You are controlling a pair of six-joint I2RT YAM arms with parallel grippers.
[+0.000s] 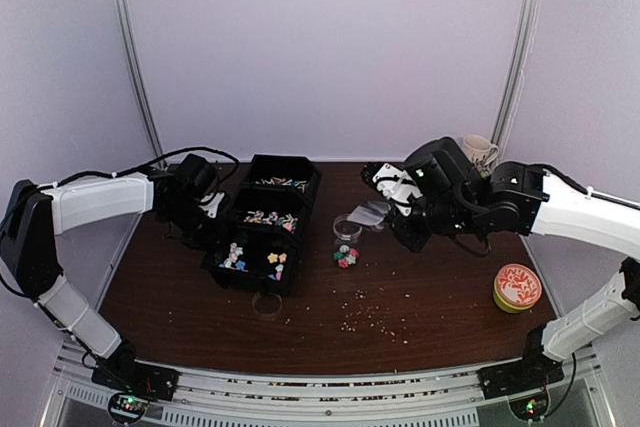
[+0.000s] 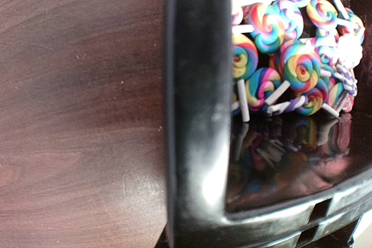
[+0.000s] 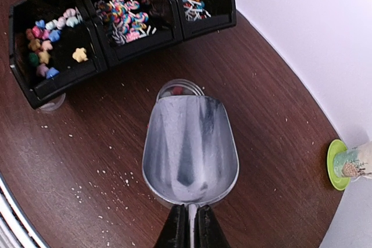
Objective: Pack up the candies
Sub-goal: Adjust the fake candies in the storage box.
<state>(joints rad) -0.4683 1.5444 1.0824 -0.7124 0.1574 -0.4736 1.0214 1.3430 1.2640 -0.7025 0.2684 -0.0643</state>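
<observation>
At 9 o'clock of the table [image 1: 440, 297], left gripper [image 1: 208, 205] hard up against the left side of a three-tier black bin rack. No fingers in its wrist view, only the glossy wall of the middle bin [image 2: 195, 114] and the swirl lollipops [image 2: 299, 65] heaped behind it, so impossible to tell how wide the jaws or whether gripping anything. Across the rack, at about 10 o'clock: front bin [image 1: 250, 282] with a scatter of small moulded candies [image 1: 233, 257] in pink, yellow, blue and green, middle bin with the lollipops, back bin [image 1: 310, 172] with thin stick sweets [image 1: 282, 183]. Just off the front bin at 6 o'clock, a clear round piece [image 1: 266, 303], lid or cup, not tellable. Near table centre, a clear jar [image 1: 347, 232] with a small heap of mixed candies [image 1: 346, 258] apparently at its bottom. Over the jar mouth, tip toward 12 o'clock in the right wrist view, a metal scoop [image 3: 189, 149], bowl bare and shiny, nothing in it. Right gripper [image 3: 189, 225] clamped on the scoop's thin handle, fingers pinched close around it. Pale crumbs [image 1: 375, 319] strewn around 6 o'clock. Further right, a round tin with an orange patterned lid [image 1: 517, 287] at 4 o'clock and a mug [image 1: 480, 154] at 1 o'clock, both well apart from the jar. Judged progress: early, with only a small load in the jar, far more left in the bins, and the scoop empty. Likely next: a trip to a bin for a fresh scoopful, then tipping it into the jar.
</observation>
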